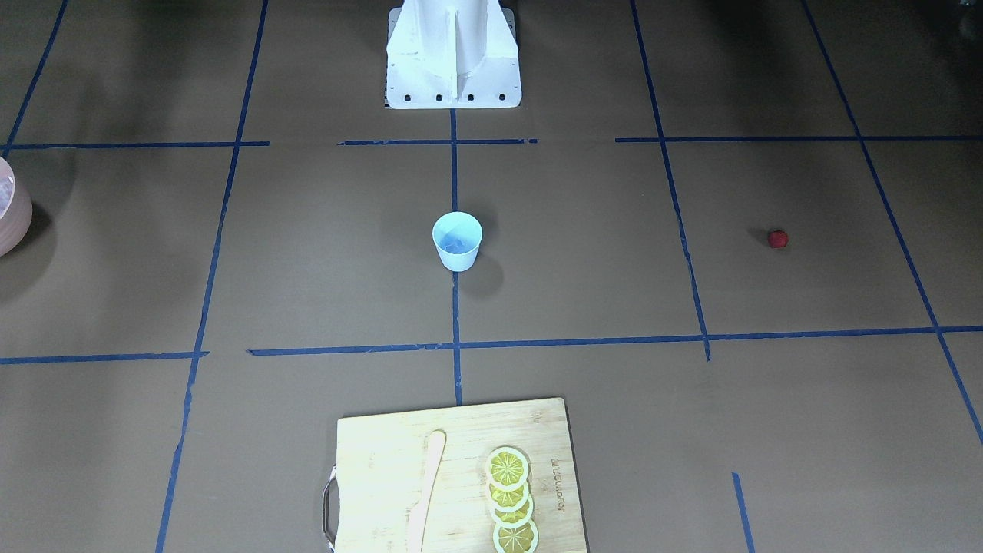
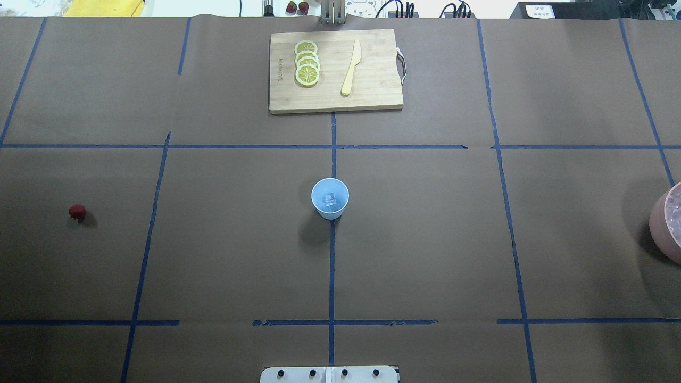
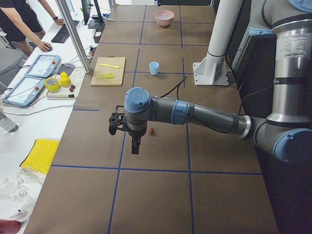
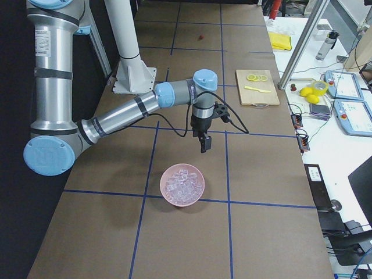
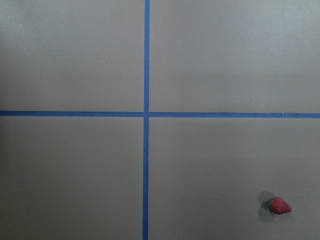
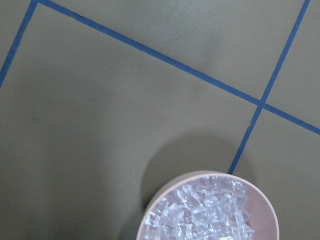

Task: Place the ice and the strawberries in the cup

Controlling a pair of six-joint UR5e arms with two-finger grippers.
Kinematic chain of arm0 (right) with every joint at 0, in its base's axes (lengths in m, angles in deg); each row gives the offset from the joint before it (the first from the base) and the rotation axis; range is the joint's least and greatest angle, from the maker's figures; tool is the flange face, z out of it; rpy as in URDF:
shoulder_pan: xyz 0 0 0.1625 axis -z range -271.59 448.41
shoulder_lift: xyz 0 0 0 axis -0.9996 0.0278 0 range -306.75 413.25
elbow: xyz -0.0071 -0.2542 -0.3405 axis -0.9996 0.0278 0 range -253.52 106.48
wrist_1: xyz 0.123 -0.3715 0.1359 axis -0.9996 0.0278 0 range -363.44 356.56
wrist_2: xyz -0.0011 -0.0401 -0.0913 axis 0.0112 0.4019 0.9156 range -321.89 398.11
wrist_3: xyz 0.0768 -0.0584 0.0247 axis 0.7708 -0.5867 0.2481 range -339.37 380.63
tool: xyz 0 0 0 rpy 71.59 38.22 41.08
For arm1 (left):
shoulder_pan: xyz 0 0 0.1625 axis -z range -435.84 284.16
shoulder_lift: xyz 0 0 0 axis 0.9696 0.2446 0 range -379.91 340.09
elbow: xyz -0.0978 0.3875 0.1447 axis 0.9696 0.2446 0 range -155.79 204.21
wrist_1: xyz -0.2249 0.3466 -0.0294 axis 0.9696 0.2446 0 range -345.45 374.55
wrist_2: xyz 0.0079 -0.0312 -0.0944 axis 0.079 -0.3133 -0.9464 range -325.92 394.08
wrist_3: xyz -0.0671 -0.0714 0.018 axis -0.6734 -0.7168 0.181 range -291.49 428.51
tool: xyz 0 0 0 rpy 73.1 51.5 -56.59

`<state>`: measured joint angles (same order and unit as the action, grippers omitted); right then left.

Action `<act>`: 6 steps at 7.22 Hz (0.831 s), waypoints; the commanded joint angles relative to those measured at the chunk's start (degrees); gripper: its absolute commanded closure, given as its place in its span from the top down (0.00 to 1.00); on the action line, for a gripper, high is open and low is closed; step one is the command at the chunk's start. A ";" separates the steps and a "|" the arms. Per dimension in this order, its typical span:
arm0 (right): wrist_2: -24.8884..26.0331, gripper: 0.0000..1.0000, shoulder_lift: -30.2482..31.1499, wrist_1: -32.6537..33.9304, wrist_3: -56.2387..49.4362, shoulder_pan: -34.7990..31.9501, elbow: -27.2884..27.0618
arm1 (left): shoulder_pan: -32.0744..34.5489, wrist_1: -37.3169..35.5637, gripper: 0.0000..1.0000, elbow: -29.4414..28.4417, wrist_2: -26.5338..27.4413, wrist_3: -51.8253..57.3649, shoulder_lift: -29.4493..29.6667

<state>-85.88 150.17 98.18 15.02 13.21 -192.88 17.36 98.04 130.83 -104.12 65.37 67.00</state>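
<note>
Overhead exterior gave the plainest account of progress. On the brown surface (image 2: 425, 239), the cutting board (image 2: 372, 98) lay at the far edge with lemon slices (image 2: 307, 64) and a knife (image 2: 351, 69), none of it part of the task. The pinkish bowl (image 2: 659, 226) stood at the right edge, heaped with ice (image 6: 205, 212). The pale blue cup (image 2: 331, 214) stood upright at the middle, and one clear cube (image 2: 330, 200) seemed to lie in its bottom, so I judged the ice step at least begun. The strawberry (image 2: 77, 212) lay on the bare surface towards the left edge, well apart from the cup; that step remained

Only the side views showed the arms. The left pincer (image 3: 134, 145) hung above the surface near the strawberry, the right pincer (image 4: 203, 143) near the bowl; whether either was released or clenched could not be told from there. Front-facing, the cup's inside read only as blue shadow, no cube distinguishable. The left wrist view caught the strawberry alone, the right wrist view the bowl's ice up close
</note>
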 commanded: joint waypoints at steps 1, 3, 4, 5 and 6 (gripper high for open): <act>-0.20 1.00 9.23 -20.24 -1.06 -0.47 7.26 | -0.04 0.00 1.00 0.07 0.04 -0.02 -0.07; -0.20 0.99 9.96 -23.22 -1.33 -0.47 12.20 | 0.05 0.00 1.00 0.07 -0.05 -0.11 -0.07; -0.99 0.99 9.70 -23.22 -0.89 -0.47 12.74 | -0.04 0.00 1.00 0.07 -0.05 -0.11 -0.07; -0.91 0.90 9.52 -23.22 -1.06 -0.39 13.10 | -0.04 0.00 1.00 0.07 -0.05 -0.11 -0.07; -0.91 0.83 9.52 -23.31 -1.85 -0.38 13.27 | -0.04 0.00 1.00 0.07 -0.05 -0.20 -0.07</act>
<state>-86.71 159.75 75.03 13.78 12.78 -180.08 17.34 98.05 130.90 -104.17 65.24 66.93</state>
